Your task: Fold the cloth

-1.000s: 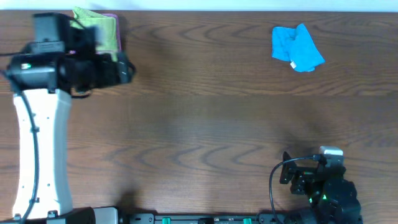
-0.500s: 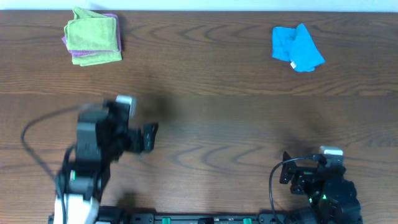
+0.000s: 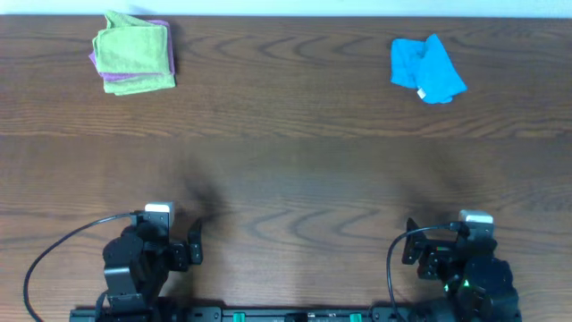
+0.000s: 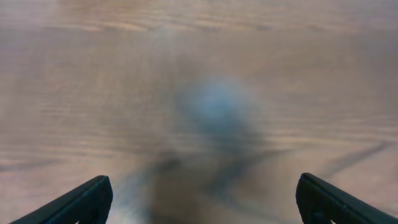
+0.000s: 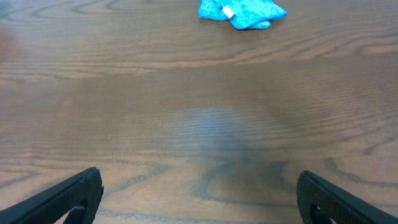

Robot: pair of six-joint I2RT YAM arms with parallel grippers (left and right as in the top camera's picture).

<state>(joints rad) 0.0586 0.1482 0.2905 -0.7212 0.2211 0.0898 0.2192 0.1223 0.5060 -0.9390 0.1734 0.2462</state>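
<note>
A crumpled blue cloth [image 3: 426, 69] lies at the far right of the wooden table; it also shows at the top of the right wrist view [image 5: 242, 11]. A folded green cloth on a purple one [image 3: 133, 52] sits at the far left corner. My left gripper [image 3: 194, 241] is open and empty, low at the near left edge; the left wrist view [image 4: 202, 199] is blurred and shows only bare wood between the fingers. My right gripper [image 3: 409, 243] is open and empty at the near right edge, far from the blue cloth, with wood between its fingers [image 5: 199, 199].
The brown wooden table [image 3: 295, 170] spans the whole view. Both arm bases sit along the near edge, with black cables looping beside each. The table's back edge runs along the top.
My left arm has pulled back from the folded green and purple stack at the far left to the near left edge, leaving the stack uncovered. The right arm has not moved.
</note>
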